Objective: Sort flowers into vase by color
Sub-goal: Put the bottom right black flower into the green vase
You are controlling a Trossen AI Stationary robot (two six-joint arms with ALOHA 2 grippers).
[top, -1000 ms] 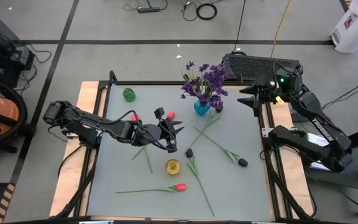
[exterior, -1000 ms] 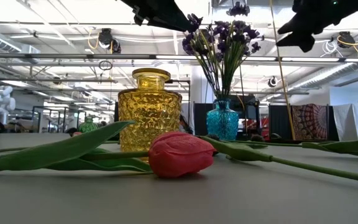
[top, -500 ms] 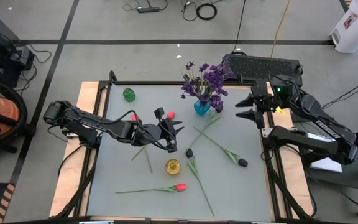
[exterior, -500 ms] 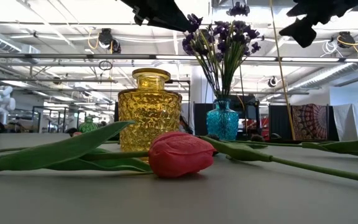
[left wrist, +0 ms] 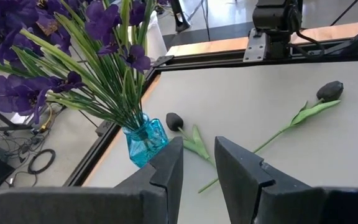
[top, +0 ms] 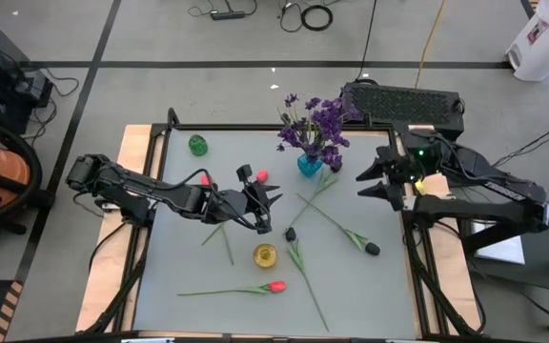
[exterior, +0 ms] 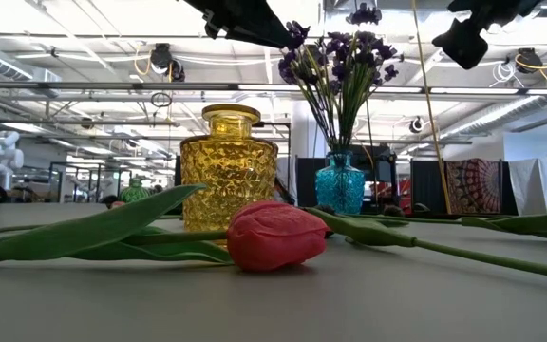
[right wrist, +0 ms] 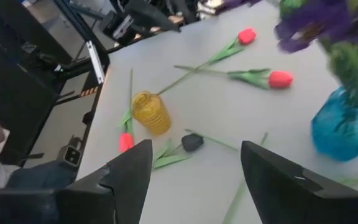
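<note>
Purple flowers (top: 315, 126) stand in the blue vase (top: 309, 165) at the table's far side. Two red tulips (top: 261, 175) (top: 206, 178) lie on the table by my left arm, and a third red tulip (top: 274, 286) lies near the front edge. Three black tulips (top: 291, 233) (top: 373, 249) lie right of centre. The yellow vase (top: 265, 254) and the green vase (top: 198, 145) hold nothing. My left gripper (top: 271, 198) hovers at mid-table, open a little, nothing between its fingers (left wrist: 166, 171). My right gripper (top: 375, 181) hangs open above the table's right side, right of the blue vase.
A black box (top: 403, 103) sits just beyond the table's far right corner. The wooden table frame (top: 132, 152) runs along both sides. In the low view my left gripper hangs high above the red tulip (exterior: 275, 235) and the yellow vase (exterior: 228, 169).
My right gripper has swung from the table's far right corner toward the near edge and a little toward the centre, turning as it went. It has stayed open. My left arm and the flowers have not moved.
</note>
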